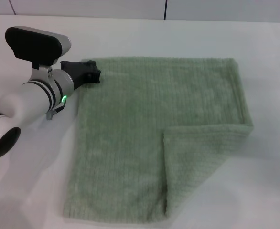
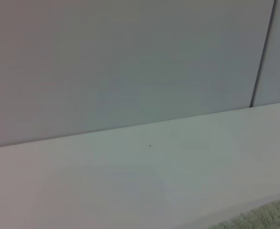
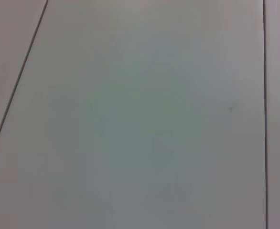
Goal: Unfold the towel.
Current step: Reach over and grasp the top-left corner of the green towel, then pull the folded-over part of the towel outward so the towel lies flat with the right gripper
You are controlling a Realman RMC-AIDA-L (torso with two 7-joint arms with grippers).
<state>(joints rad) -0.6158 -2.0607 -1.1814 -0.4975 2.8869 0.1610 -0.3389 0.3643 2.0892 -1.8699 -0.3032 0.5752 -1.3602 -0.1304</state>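
Towel [image 1: 145,143] lay on the white table [image 1: 30,191], one flap doubled over, left gripper [image 1: 90,71] at its far-left corner, seemingly for unfolding, jaw state unclear.

White table [image 1: 188,28] under even light; behind it, pale wall panels [image 2: 121,62] split by dark seams [image 2: 263,52], possibly joints.

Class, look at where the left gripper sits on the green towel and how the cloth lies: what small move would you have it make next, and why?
Probably have it hold the far left corner, though whether the jaws are already shut is unclear. The left gripper sits at that corner of the towel, whose near right part is folded into a flap lying on the towel itself. Holding one corner would anchor the cloth for unfolding. The right gripper is not in view.
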